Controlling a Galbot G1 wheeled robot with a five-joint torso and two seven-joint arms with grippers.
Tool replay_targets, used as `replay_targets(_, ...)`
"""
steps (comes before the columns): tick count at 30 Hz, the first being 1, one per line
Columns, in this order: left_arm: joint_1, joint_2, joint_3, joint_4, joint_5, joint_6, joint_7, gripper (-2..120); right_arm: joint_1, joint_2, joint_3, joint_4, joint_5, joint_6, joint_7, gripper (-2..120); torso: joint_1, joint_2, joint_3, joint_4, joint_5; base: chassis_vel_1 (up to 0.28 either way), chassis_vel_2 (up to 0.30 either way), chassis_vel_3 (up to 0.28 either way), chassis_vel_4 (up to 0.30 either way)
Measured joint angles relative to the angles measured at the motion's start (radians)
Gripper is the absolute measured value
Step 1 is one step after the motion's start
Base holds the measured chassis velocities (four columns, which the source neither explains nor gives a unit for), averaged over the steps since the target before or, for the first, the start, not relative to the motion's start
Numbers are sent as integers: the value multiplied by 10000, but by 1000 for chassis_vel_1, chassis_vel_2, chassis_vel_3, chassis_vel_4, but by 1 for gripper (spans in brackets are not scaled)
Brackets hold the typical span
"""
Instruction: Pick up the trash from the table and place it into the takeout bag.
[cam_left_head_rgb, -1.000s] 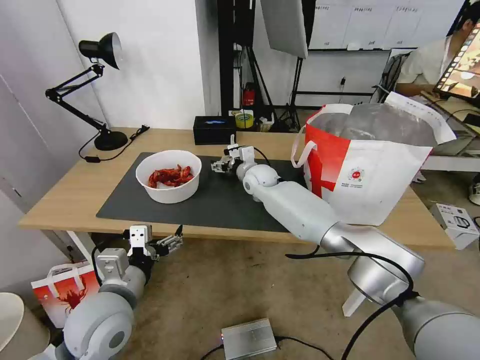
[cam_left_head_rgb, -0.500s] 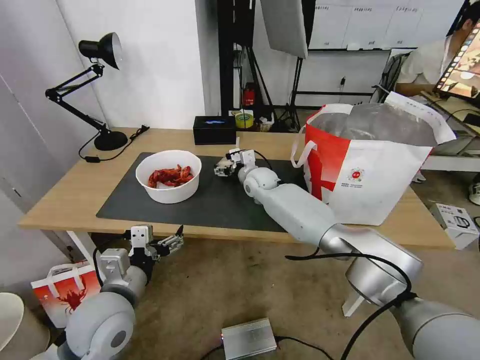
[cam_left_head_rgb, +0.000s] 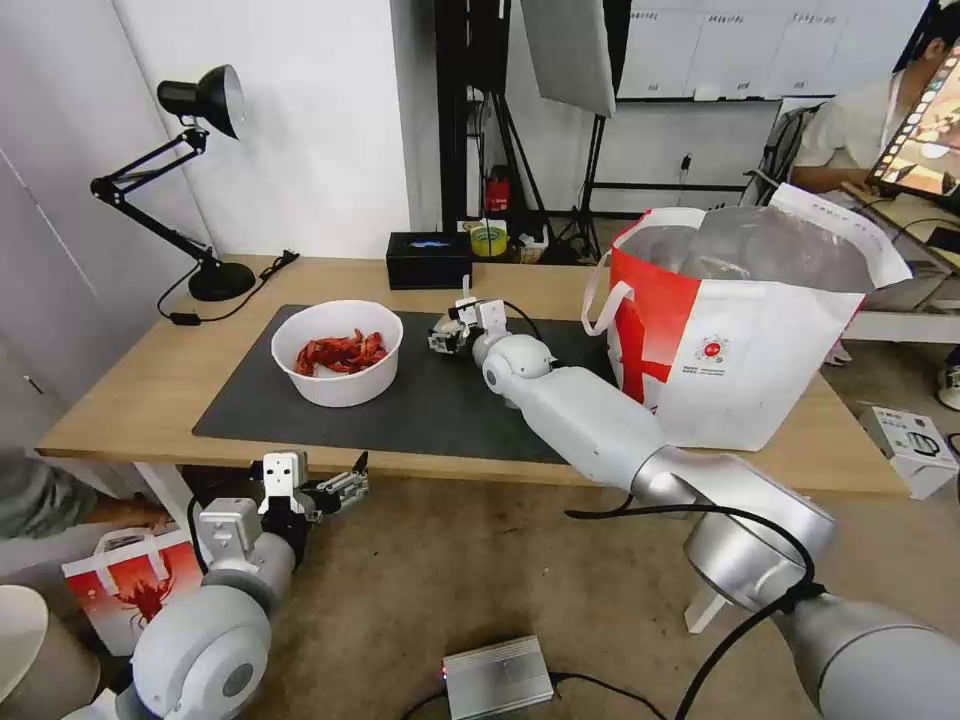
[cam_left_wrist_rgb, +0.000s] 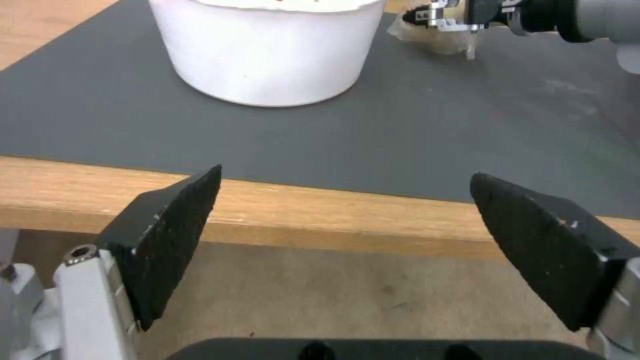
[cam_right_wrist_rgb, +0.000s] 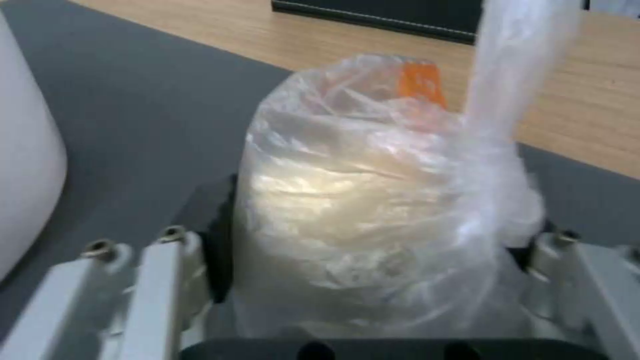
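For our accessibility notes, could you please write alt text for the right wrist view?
The right gripper has its fingers on either side of a small knotted clear bag on the dark grey mat. The white bowl's side stands close beside it, and a black box sits farther back on the light-wood table.

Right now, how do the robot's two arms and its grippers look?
Both arms are smooth tubes, light grey and silver, with round ball-like joints and black cables looped outside. The left gripper has two black, textured, wedge-shaped pads on silver metal mounts with screws. The right gripper is small, silver and black, with light metal fingers.
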Motion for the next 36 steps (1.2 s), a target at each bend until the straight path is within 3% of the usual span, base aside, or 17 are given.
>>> replay_targets(8,-40,12,22,0,6,-3,-1,100,-76,-118,29,106,76,-86,141,34,1,0,0,1,0,0,0,0,0)
replay_targets(17,-47,31,17,2,2,-4,-2,100,-123,-402,217,484,185,-282,293,7,1,0,0,-1,0,0,0,0,0)
replay_targets(27,-56,48,-17,13,-14,-4,-5,100,-115,-743,563,1301,444,-342,423,6,0,-2,1,1,0,0,0,0,0)
replay_targets(36,-13,26,-56,-1,-17,-4,-17,100,34,-2044,764,3887,982,-751,1271,6,1,-2,0,-2,0,0,0,0,0)
